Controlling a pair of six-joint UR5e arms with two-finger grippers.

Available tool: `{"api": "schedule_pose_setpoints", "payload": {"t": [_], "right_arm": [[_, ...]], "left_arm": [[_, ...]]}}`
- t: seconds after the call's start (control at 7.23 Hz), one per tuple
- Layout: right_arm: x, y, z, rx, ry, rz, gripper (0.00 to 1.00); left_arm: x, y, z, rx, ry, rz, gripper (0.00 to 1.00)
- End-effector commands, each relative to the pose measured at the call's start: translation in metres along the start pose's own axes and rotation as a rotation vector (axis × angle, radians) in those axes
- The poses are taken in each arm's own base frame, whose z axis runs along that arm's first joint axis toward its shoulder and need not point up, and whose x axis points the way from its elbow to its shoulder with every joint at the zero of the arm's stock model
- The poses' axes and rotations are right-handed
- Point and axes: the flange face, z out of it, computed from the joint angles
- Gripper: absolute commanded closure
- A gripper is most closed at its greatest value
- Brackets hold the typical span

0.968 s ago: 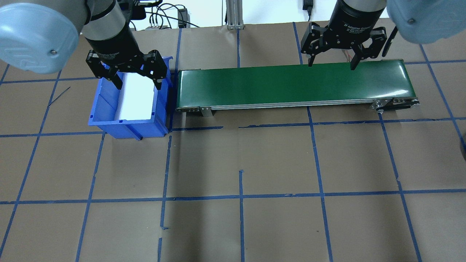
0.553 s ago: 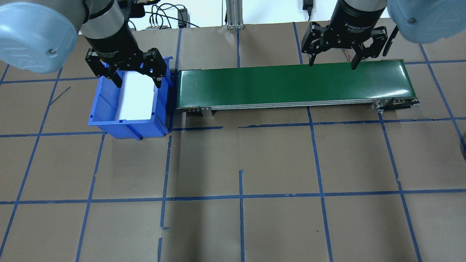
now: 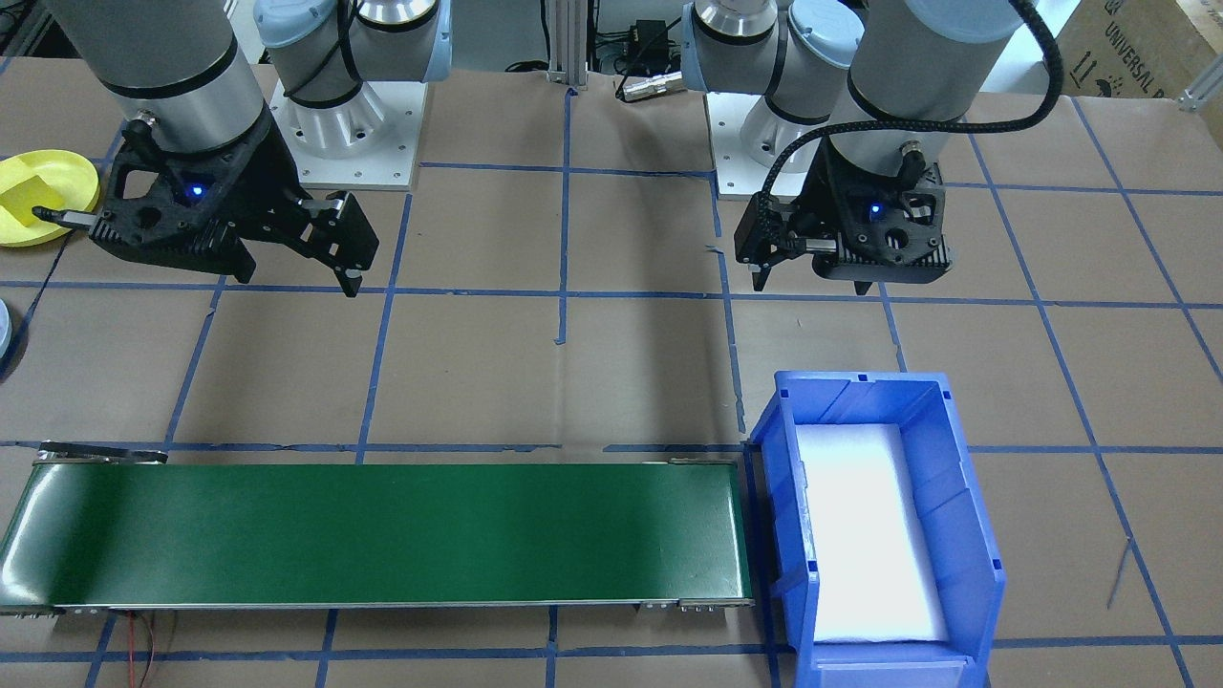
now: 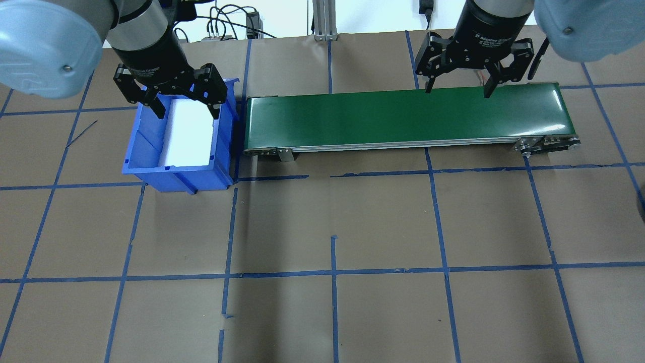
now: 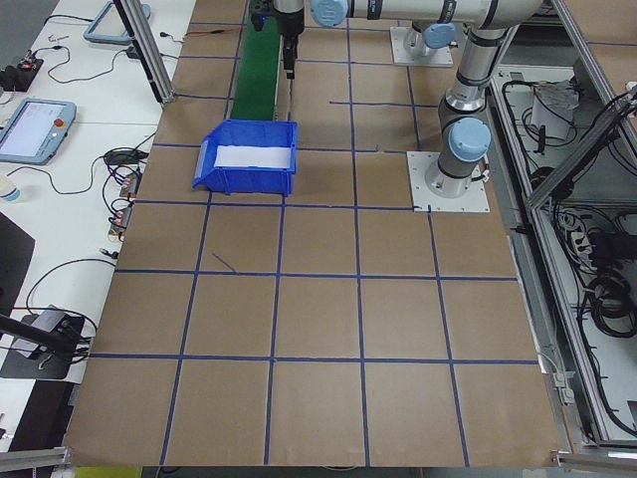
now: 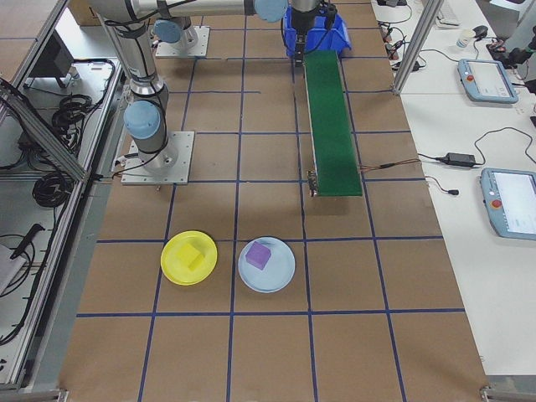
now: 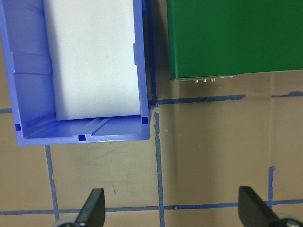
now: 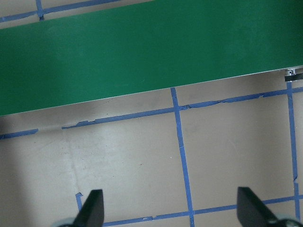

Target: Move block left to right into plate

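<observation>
A yellow block (image 6: 193, 257) lies in a yellow plate (image 6: 172, 270), and a purple block (image 6: 259, 255) lies in a light blue plate (image 6: 282, 276), both on the robot's right, away from both arms. The yellow plate (image 3: 57, 170) also shows at the front-facing view's left edge. My left gripper (image 4: 187, 112) hangs open and empty over the near end of the blue bin (image 4: 146, 171). My right gripper (image 4: 457, 93) hangs open and empty at the near edge of the green conveyor belt (image 4: 403, 116). Both wrist views show spread fingers with nothing between them.
The blue bin (image 3: 965, 535) holds only a white foam liner (image 3: 865, 535). The green belt (image 3: 382, 535) carries nothing. Blue tape lines grid the brown table. Cables and tablets lie on the side benches in the side views.
My left gripper has barely moved over the bin. The right gripper has barely moved. Both stay open.
</observation>
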Motion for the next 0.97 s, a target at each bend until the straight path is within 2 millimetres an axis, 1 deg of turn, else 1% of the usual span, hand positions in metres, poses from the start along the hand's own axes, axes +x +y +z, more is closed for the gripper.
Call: {"api": "schedule_pose_setpoints", "payload": {"t": [0.0, 0.28, 0.55, 0.83], "right_arm": [[-0.0126, 0.0063, 0.0040, 0.003, -0.002, -0.026, 0.00], [-0.0127, 0.0060, 0.0065, 0.008, -0.003, -0.026, 0.00], [-0.0134, 0.0064, 0.0066, 0.008, -0.003, -0.027, 0.00], [-0.0118, 0.0063, 0.0057, 0.011, 0.005, -0.024, 0.00]], "left_arm": [[-0.0026, -0.0020, 0.0005, 0.013, 0.000, -0.003, 0.00], [-0.0043, -0.0030, -0.0025, 0.020, 0.000, -0.005, 0.00], [-0.0042, -0.0038, 0.0005, 0.015, 0.000, -0.004, 0.00], [-0.0053, -0.0044, -0.0054, 0.026, 0.000, -0.008, 0.00]]}}
